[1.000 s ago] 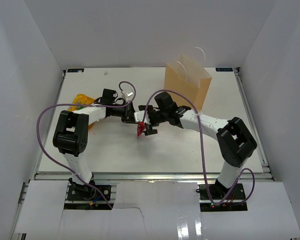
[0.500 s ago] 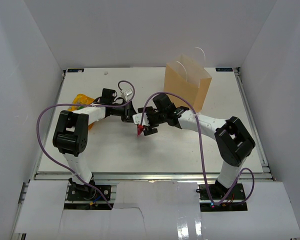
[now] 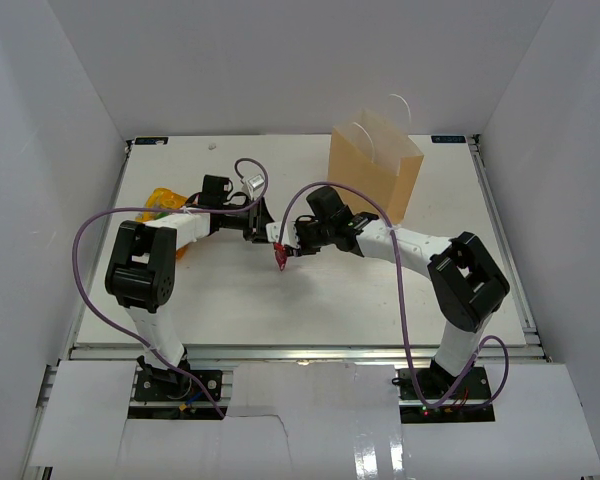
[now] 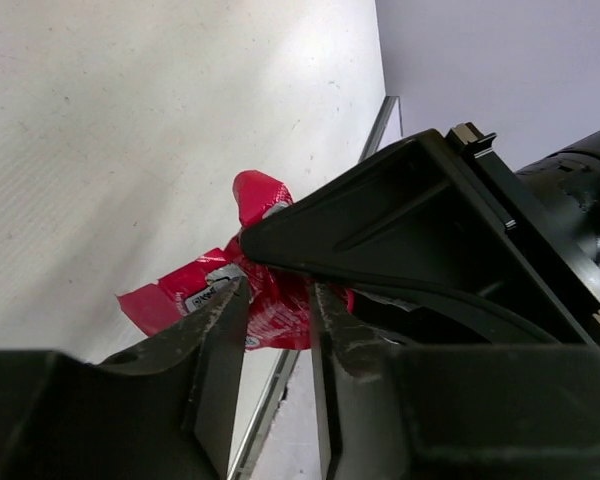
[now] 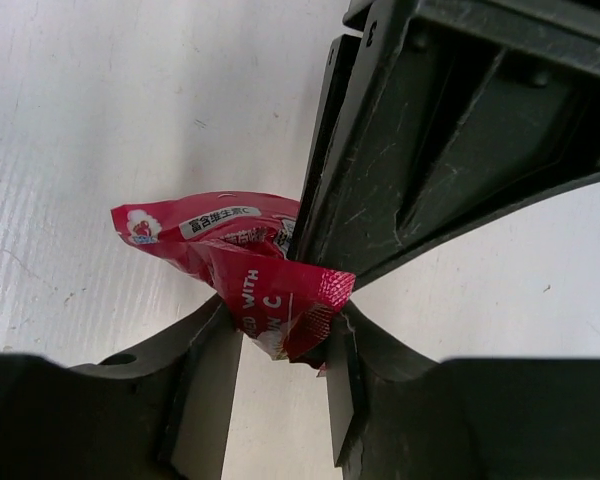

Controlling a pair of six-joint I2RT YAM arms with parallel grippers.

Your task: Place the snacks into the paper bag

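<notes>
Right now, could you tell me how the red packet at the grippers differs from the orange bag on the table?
The red packet is pinched by the right gripper; the orange bag lies on the table, partly hidden by the left arm. The red packet looks smaller than the orange bag. Both are outside the paper bag.

The packet [image 5: 242, 262] is glossy red-pink with white lettering, the fingers [image 5: 205, 400] black, the table [image 3: 230, 300] white, the paper bag [image 3: 375, 172] tan, the bags [image 3: 160, 202] orange-yellow.
</notes>
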